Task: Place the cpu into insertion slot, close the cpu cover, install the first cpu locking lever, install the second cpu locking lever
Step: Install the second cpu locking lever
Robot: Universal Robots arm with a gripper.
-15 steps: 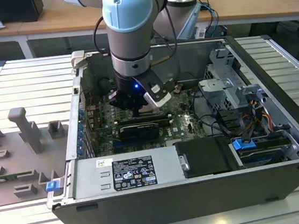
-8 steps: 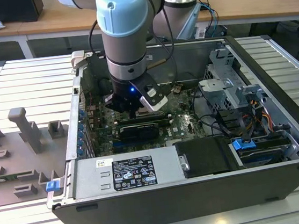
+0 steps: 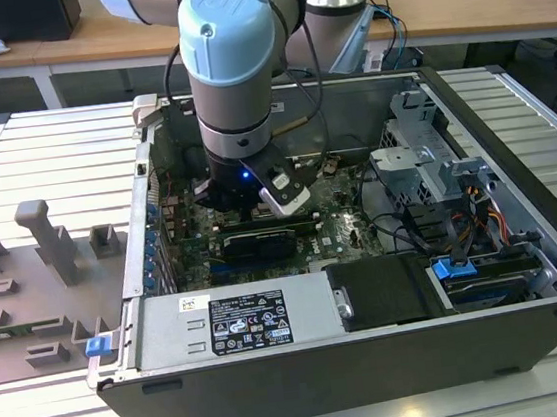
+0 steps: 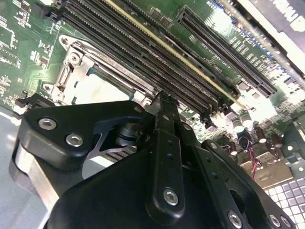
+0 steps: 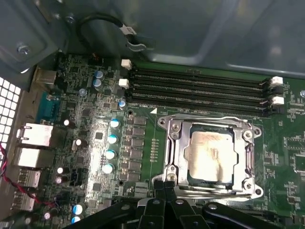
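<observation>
One hand point(image 5: 164, 183), fingers pressed together, empty, at the cpu cover's point(image 5: 209, 125) edge over the seated cpu point(image 5: 211, 156).

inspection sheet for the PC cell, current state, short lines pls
Surface: ribbed metal table; open computer case lying on it.
Job's things: cpu seated in insertion slot; cpu cover down around it.
Clutter: grey fixture blocks at the exterior view's left.
Grippers: gripper low over the socket edge, holding nothing visible.
Cables: coloured bundle by the drive cage.
Surroundings: wooden desks behind.
</observation>
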